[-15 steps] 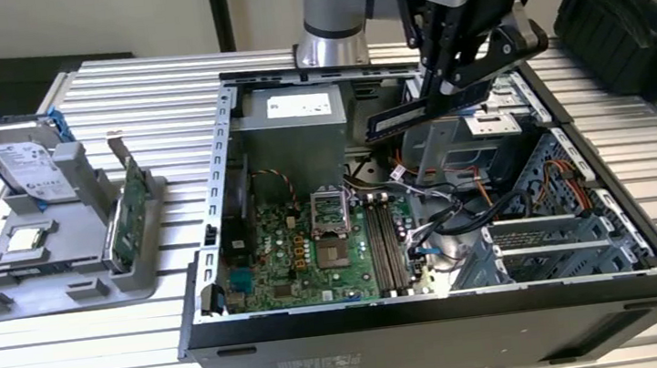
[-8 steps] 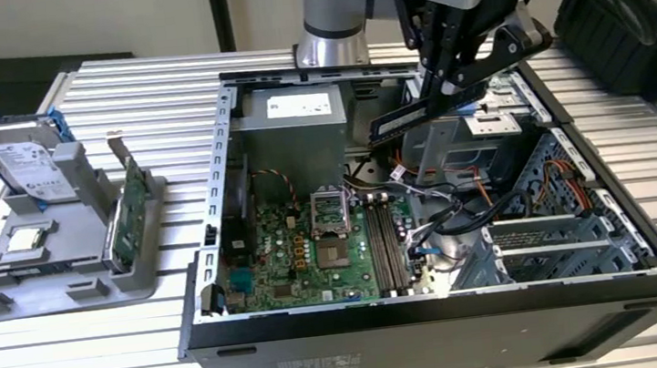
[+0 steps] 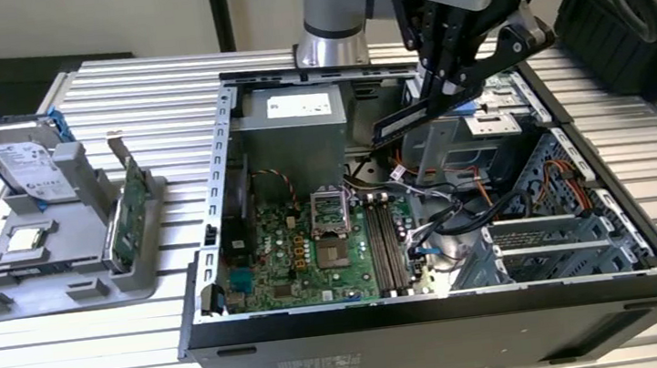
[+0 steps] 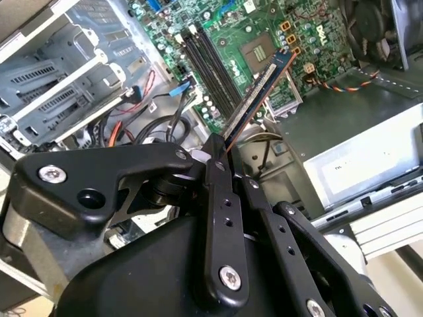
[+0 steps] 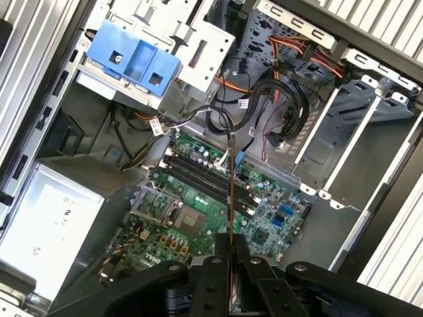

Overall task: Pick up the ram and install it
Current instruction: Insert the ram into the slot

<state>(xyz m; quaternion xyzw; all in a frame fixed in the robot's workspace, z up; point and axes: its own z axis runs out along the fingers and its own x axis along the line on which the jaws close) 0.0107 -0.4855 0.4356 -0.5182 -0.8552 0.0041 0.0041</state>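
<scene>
Well above motherboard [image 3: 312,259], ram [image 3: 410,120] in end effector [image 3: 453,88]

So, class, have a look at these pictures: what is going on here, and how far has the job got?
The robot arm's gripper is shut on the ram, a thin blue stick, and holds it tilted in the air above the open computer case. The ram is not yet installed: it hangs clear of the motherboard, whose long slots lie down inside the case.
</scene>
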